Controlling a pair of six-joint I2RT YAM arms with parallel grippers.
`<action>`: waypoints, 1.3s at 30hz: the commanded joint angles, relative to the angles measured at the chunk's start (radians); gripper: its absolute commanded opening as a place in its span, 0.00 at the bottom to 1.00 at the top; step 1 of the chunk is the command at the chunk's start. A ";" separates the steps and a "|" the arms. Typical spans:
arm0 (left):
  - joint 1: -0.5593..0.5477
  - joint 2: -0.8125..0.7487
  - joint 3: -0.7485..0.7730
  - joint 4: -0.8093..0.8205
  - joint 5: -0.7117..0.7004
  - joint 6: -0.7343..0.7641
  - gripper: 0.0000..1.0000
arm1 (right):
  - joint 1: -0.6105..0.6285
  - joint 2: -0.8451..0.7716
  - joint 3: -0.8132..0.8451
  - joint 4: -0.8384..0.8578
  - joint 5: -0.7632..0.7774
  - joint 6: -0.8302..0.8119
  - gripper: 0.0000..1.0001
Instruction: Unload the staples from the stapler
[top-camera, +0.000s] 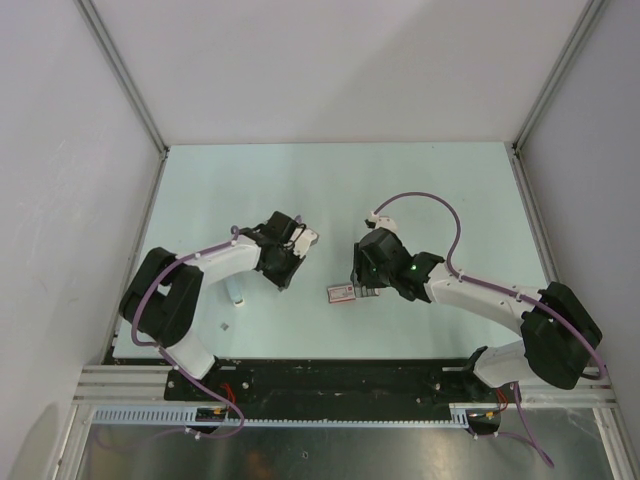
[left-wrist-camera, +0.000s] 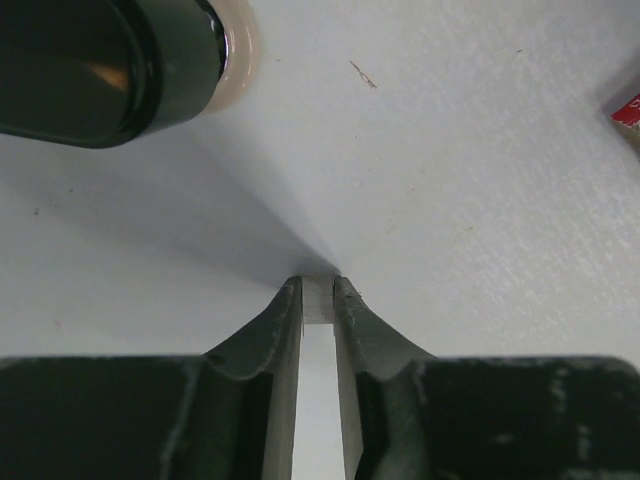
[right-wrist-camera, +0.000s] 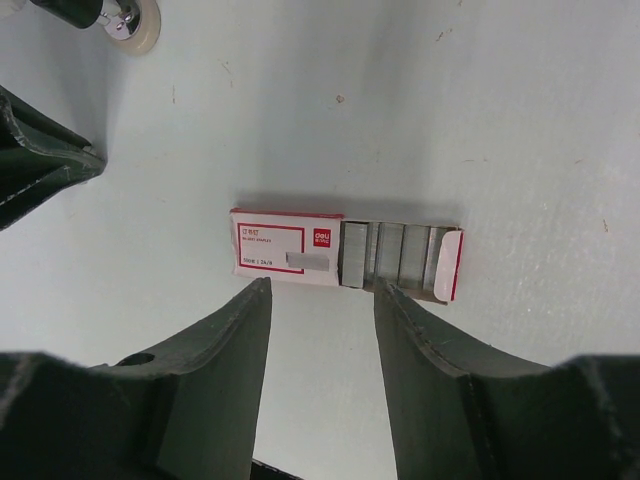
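The stapler (top-camera: 306, 239), dark with a white part, sits beside my left gripper (top-camera: 292, 252). In the left wrist view the stapler (left-wrist-camera: 100, 60) fills the upper left, and in the right wrist view the stapler (right-wrist-camera: 110, 15) shows at the top left corner. My left gripper (left-wrist-camera: 318, 290) is shut on a short silvery strip of staples (left-wrist-camera: 318, 303), pinched at the fingertips right down at the table surface. My right gripper (right-wrist-camera: 320, 285) stands open above the table, nothing between its fingers, just short of a staple box.
A red-and-white staple box (right-wrist-camera: 290, 248) lies in front of my right gripper (top-camera: 362, 283), its tray slid out with grey strips (right-wrist-camera: 395, 255) in it. A pale bar (top-camera: 238, 292) and a tiny grey piece (top-camera: 225, 326) lie near the left arm. Walls enclose the table.
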 joint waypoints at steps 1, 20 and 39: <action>-0.008 0.019 -0.004 0.001 0.046 0.005 0.18 | -0.005 -0.020 -0.002 0.028 0.003 0.010 0.50; 0.101 -0.238 0.432 -0.060 0.647 -0.188 0.00 | -0.008 -0.228 0.011 0.277 -0.237 -0.045 0.54; 0.204 -0.321 0.278 0.510 1.140 -0.913 0.00 | -0.020 -0.296 0.013 0.714 -0.395 0.108 0.58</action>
